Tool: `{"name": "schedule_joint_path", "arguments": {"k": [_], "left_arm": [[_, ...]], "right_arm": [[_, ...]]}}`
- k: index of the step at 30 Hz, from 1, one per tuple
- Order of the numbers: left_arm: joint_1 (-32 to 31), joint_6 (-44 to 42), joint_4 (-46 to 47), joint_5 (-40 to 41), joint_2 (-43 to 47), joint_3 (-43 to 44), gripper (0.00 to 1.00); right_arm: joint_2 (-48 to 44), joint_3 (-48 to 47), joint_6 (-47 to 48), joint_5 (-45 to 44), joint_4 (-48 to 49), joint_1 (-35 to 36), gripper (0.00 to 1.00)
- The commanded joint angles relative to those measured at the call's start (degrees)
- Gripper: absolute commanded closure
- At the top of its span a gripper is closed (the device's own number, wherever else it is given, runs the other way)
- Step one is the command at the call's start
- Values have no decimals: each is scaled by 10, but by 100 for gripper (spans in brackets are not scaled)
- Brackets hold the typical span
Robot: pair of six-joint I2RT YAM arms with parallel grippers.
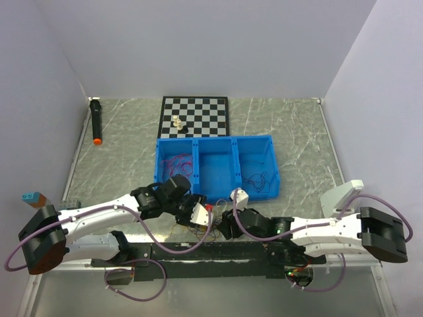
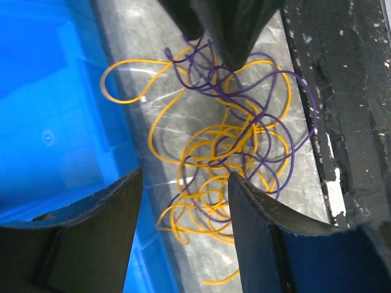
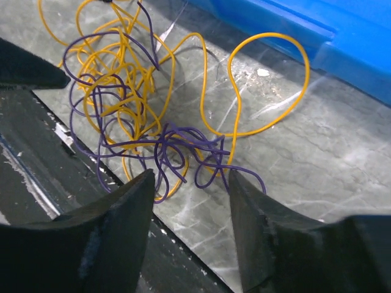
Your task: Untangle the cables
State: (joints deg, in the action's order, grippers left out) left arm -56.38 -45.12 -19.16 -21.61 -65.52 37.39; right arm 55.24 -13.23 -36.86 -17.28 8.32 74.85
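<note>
Between the 2 pairs of jaws, the cables (image 2: pixel 226 146) lay in 1 loose tangle of yellow-orange and purple strands on the marble counter (image 3: pixel 293 152). The left jaws stood apart, clamping nothing, with the tangle just ahead of their tips and partly in their gap. The right jaws were also apart and held nothing, purple loops reaching into their gap. Beyond the right jaws ran the blue bin (image 3: pixel 342 36), 1 yellow loop straying toward it. A black rail (image 2: pixel 348 122) bordered the tangle opposite
</note>
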Motion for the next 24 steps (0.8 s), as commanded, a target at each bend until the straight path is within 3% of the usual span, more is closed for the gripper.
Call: {"name": "schedule_joint_path", "arguments": {"k": [1, 3, 6, 8, 13, 15, 17, 19, 24], "left_arm": [[-21, -3, 45, 2, 3, -29, 39], [-31, -15, 51, 6, 4, -39, 41], [-42, -13, 65, 7, 8, -38, 44], [-42, -6, 64, 4, 14, -30, 44], [-42, -1, 60, 7, 29, -42, 48], [-42, -6, 67, 7, 36, -54, 62], [-42, -8, 76, 6, 42, -67, 84], [-42, -10, 92, 10, 46, -75, 93], [-44, -29, 99, 1, 48, -85, 92]], "right_arm": [[39, -28, 3, 8, 59, 1, 46], [50, -31, 1, 11, 65, 1, 56], [45, -43, 6, 3, 49, 2, 88], [22, -50, 13, -5, 29, 2, 100], [-64, -75, 31, -8, -40, 3, 100], [-97, -85, 37, 0, -60, 5, 100], [-134, -94, 40, 11, -78, 6, 100], [-158, -102, 38, 13, -103, 10, 100], [-197, -114, 32, -5, -150, 16, 100]]}}
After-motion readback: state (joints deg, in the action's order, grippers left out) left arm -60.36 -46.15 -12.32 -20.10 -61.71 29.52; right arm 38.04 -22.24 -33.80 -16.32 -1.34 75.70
